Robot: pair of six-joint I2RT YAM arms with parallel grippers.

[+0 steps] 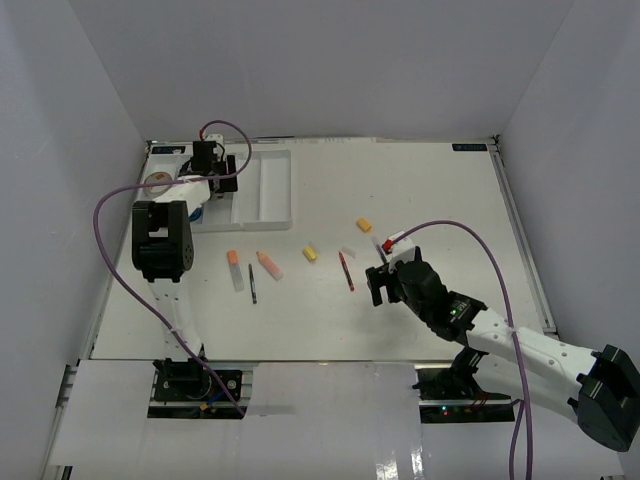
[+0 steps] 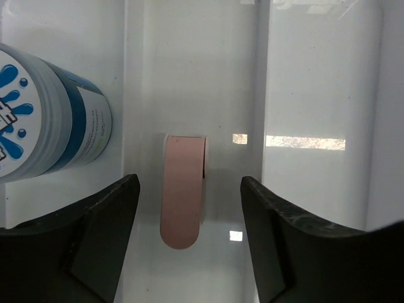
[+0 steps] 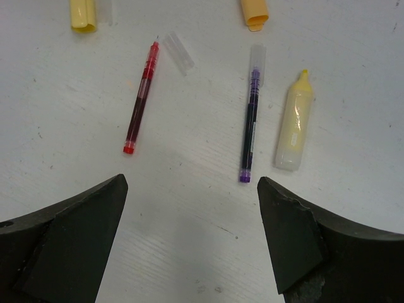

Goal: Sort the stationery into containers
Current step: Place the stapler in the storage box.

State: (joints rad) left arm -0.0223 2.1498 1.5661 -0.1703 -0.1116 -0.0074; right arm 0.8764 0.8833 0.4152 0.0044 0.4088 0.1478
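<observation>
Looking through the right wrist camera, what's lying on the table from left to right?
Small yellow piece → red pen → clear cap → purple pen → yellow highlighter.

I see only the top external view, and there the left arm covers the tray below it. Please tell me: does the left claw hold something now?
Observer: No. The left claw is open, and a pink eraser lies free between its fingers in a compartment of the white tray.
Operator: Is anything near that eraser?
Observer: A blue-white tub sits in the neighbouring compartment, apart from the eraser.
Operator: And at the right claw?
Observer: The right claw is open and holds nothing. Ahead of it lie a red pen and a purple pen, with a pale yellow highlighter beside the purple one.
</observation>
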